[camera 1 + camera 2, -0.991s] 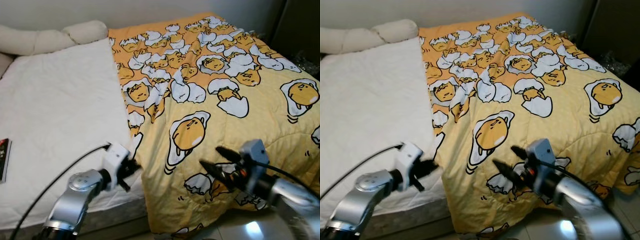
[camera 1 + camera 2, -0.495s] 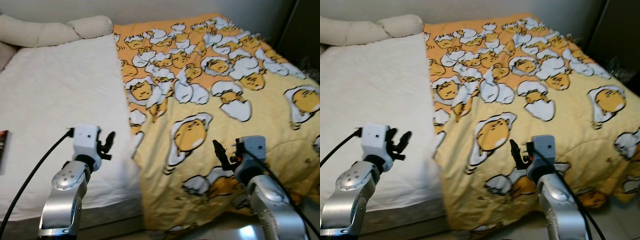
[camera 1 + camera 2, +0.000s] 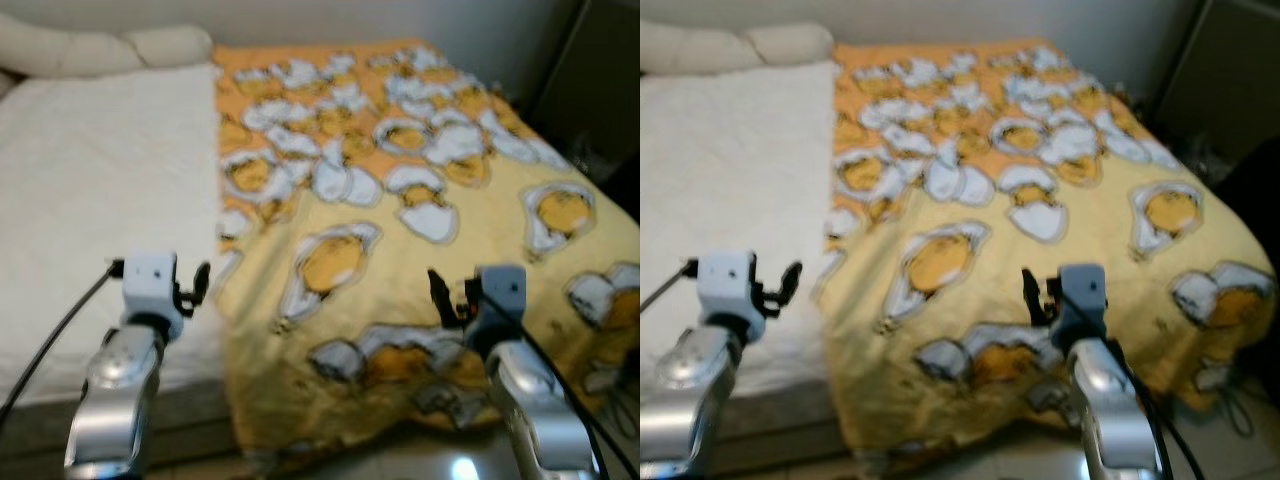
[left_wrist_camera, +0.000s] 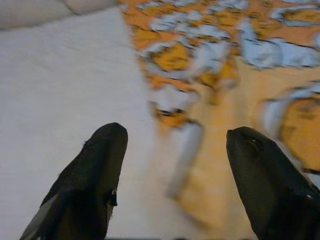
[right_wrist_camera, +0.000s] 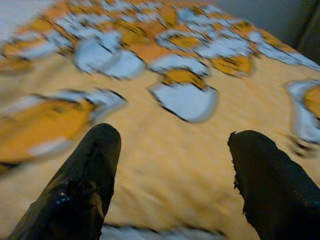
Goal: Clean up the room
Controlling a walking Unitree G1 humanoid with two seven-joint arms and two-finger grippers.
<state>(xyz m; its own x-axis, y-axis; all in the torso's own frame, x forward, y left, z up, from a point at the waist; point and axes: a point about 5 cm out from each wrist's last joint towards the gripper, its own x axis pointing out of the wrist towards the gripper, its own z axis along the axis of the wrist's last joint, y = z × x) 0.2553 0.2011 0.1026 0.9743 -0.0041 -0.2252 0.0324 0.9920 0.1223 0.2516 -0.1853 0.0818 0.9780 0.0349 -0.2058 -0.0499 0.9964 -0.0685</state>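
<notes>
A wide bed (image 3: 90,330) takes up most of the head views, which are blurred. Its left half is bare white quilted mattress (image 3: 90,190); its right half lies under a yellow and orange blanket printed with cartoon eggs in white shells (image 3: 420,180). The blanket's long edge runs down the middle of the bed from the far wall to the near side, where the cloth hangs over the mattress edge toward the pale tiled floor (image 3: 1200,450). Cream rounded pillows (image 3: 110,45) lie along the far end of the bare half, against the wall.

The left hand (image 3: 198,283) is raised over the near part of the mattress, just beside the blanket's edge and apart from it. In the left wrist view its two black fingers (image 4: 90,185) stand wide apart with nothing between them (the white sheet shows past one finger, the printed cloth past the other).

The right hand (image 3: 440,296) is held up above the blanket's near part, over an egg print, and does not touch the cloth as far as the blur allows. In the right wrist view its fingers (image 5: 82,185) are likewise spread wide and hold nothing, with yellow fabric and white shell shapes beyond them.

A dark upright piece of furniture (image 3: 600,70) stands to the right of the bed; its details cannot be made out.
</notes>
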